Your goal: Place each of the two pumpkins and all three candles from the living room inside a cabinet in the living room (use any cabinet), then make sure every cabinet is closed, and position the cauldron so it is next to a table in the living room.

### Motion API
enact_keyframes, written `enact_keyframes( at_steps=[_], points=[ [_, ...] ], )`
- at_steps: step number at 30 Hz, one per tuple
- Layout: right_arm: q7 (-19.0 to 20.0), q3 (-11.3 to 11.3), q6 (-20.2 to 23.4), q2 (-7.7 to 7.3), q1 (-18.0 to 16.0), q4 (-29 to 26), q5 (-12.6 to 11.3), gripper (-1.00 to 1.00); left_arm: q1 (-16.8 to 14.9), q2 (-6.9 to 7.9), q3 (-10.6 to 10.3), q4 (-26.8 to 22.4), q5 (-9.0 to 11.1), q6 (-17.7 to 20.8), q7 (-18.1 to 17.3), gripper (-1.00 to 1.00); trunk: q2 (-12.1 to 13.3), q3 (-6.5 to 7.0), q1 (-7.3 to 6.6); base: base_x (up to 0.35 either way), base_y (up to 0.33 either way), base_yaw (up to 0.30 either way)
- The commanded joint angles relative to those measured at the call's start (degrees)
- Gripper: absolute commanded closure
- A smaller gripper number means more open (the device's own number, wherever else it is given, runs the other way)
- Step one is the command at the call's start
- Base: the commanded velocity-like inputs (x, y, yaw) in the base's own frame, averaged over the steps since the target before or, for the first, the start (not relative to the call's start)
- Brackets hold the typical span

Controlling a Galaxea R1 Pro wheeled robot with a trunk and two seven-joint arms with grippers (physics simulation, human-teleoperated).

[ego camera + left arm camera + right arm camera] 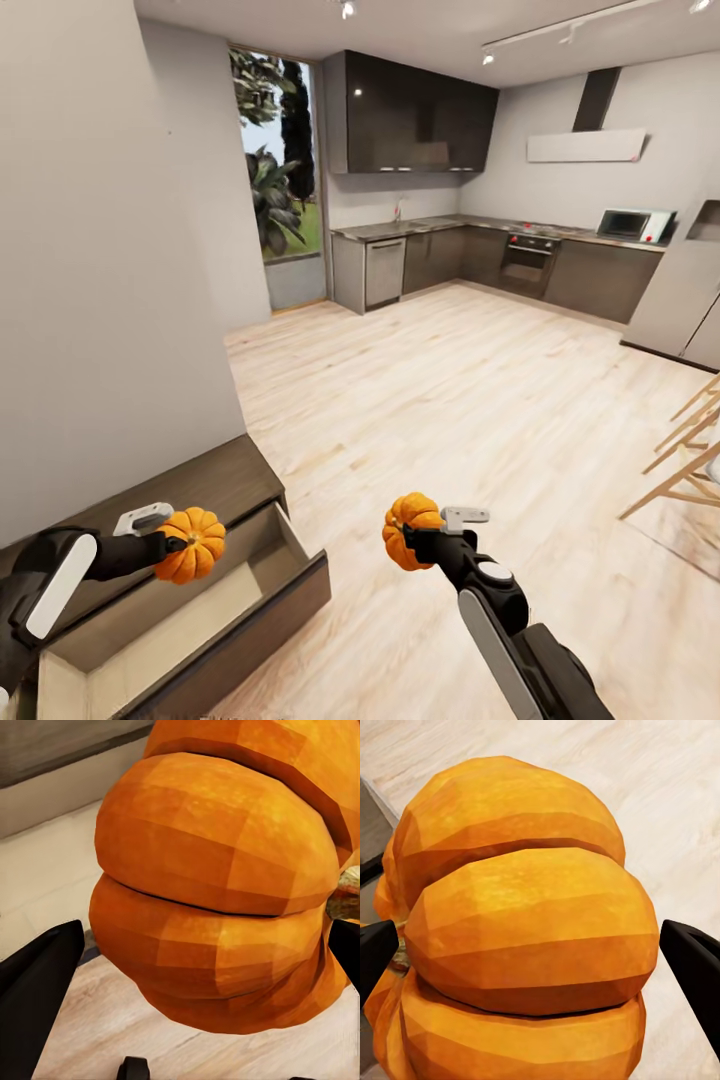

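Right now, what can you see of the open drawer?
The drawer is pulled out of the low dark-brown wood cabinet beside the grey wall. Its front is plain and handleless, its inside pale tan and bare as far as shown. The left gripper holds a pumpkin over it, not yet lowered in.

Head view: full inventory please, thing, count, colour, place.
pumpkins: 2, orange, one in the left gripper above the drawer, one in the right gripper over the floor
cabinet: 1, dark brown, against the near left wall
drawer: 1, pulled open, pale tan inside
kitchen cupboards: dark glossy, far wall
oven: 1, dark, under the far counter
microwave: 1, white, on the far counter
wooden legs: pale, right edge
floor: light wood planks
left gripper: black, shut on a pumpkin
right gripper: black, shut on a pumpkin
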Motion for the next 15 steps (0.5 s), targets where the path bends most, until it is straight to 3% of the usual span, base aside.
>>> enact_keyframes(
  at_steps=[1, 8, 15],
  points=[
    [-0.6, 0.2, 0.1, -0.04, -0.1, -0.1, -0.4, 1.00, 0.0, -0.01, 0.1, 0.0, -0.4, 0.3, -0.3, 1.00, -0.1, -0.04, 0.01, -0.003, -0.077, 0.265],
    [-0.6, 0.5, 0.1, 0.01, -0.1, -0.1, 0.0, 1.00, -0.1, -0.01, 0.1, 0.0, -0.4, 0.3, -0.3, 1.00, -0.1, 0.18, 0.01, 0.114, 0.004, 0.272],
    [-0.3, 0.5, 0.1, 0.02, -0.1, -0.1, 0.1, 1.00, 0.0, -0.01, 0.0, 0.0, -0.3, 0.3, -0.3, 1.00, -0.1, 0.41, 0.01, 0.022, 0.003, 0.274]
  ],
)
